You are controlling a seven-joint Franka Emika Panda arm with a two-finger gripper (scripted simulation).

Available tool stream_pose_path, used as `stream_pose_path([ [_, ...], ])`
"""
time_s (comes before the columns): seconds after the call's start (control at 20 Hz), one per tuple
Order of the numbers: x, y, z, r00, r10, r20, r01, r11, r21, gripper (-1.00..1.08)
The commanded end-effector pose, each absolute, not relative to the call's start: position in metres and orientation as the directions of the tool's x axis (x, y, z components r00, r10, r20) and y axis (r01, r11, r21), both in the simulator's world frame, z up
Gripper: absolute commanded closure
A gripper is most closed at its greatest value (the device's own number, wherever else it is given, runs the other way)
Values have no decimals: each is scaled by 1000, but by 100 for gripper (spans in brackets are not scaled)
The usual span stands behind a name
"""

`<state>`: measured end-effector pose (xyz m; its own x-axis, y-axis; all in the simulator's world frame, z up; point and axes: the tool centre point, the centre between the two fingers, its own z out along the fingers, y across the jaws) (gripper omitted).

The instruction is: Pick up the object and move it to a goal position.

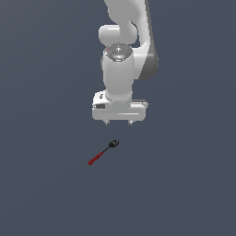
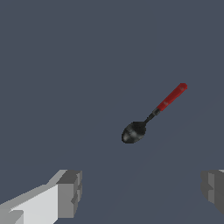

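Spoon [image 1: 104,151] lies flat on the desk [image 1: 46,184], below and just ahead of the wide-open, empty gripper [image 1: 119,123], its long axis running diagonal to the jaws.

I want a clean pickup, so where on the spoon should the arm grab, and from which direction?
Grip the spoon on its red handle, coming straight down from above. It lies flat and diagonal, so turn the open tool to close across the handle; it looks thicker than the thin neck.
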<state>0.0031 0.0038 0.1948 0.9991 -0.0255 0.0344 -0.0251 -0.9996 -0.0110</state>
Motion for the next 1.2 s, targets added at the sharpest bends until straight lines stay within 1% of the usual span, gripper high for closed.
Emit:
stream_pose_path([
  [0.0,4,2,192,999,-42,33,-41,-999,-12,-92],
  [0.3,13,-5,178,991,-129,26,-129,-992,-18,-92],
  [0.6,25,-18,153,961,-275,16,-274,-961,-22,-92],
  [1.15,48,-52,92,816,-578,0,-578,-816,-12,-92],
])
